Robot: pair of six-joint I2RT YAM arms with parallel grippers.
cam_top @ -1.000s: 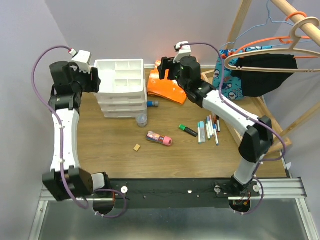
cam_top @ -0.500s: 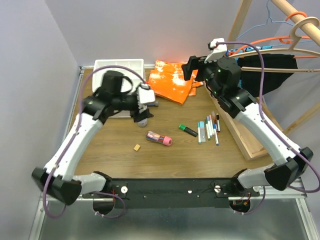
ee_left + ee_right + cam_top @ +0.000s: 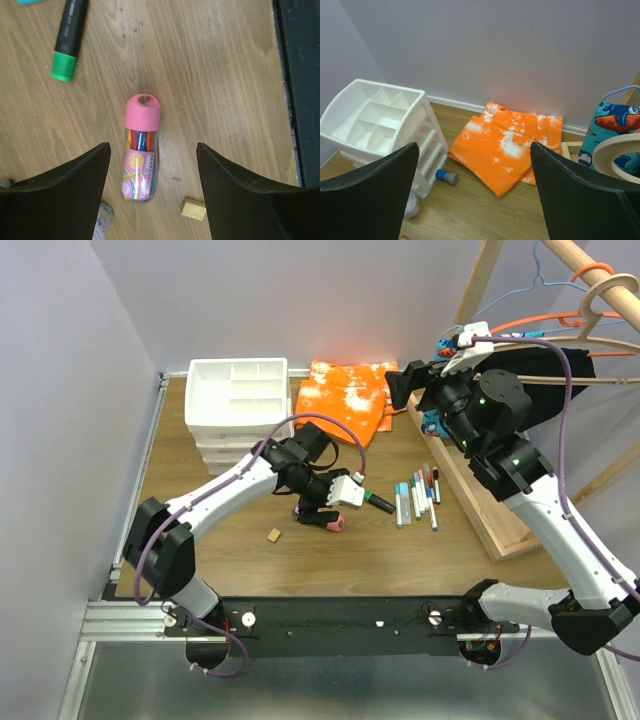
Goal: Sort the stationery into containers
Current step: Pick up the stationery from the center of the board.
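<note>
A clear pink-capped bottle (image 3: pixel 141 155) of coloured pens lies on the wooden table, also seen from above (image 3: pixel 322 520). My left gripper (image 3: pixel 152 147) hovers over it, open, with the bottle lying between the fingers, nearer the left one, untouched. In the top view the left gripper (image 3: pixel 312 508) is at mid-table. A black green-capped marker (image 3: pixel 70 40) (image 3: pixel 378 503) lies beyond. Several slim white pens (image 3: pixel 418 495) lie to its right. The white drawer unit (image 3: pixel 238 410) (image 3: pixel 375 120) stands at the back left, with a blue-capped tube (image 3: pixel 446 176) beside it. My right gripper (image 3: pixel 474 145) (image 3: pixel 402 386) hangs open and empty, high at the back right.
An orange cloth (image 3: pixel 345 395) (image 3: pixel 507 145) lies at the back. A tan eraser (image 3: pixel 193 209) (image 3: pixel 273 535) and a small clear jar (image 3: pixel 410 206) sit on the table. A wooden tray (image 3: pixel 480 495) and a rack with hangers (image 3: pixel 560 350) crowd the right side.
My left arm swung from the drawer unit out to mid-table, over the pink-capped bottle. My right arm rose and drew back to the right. Both grippers opened wider.
</note>
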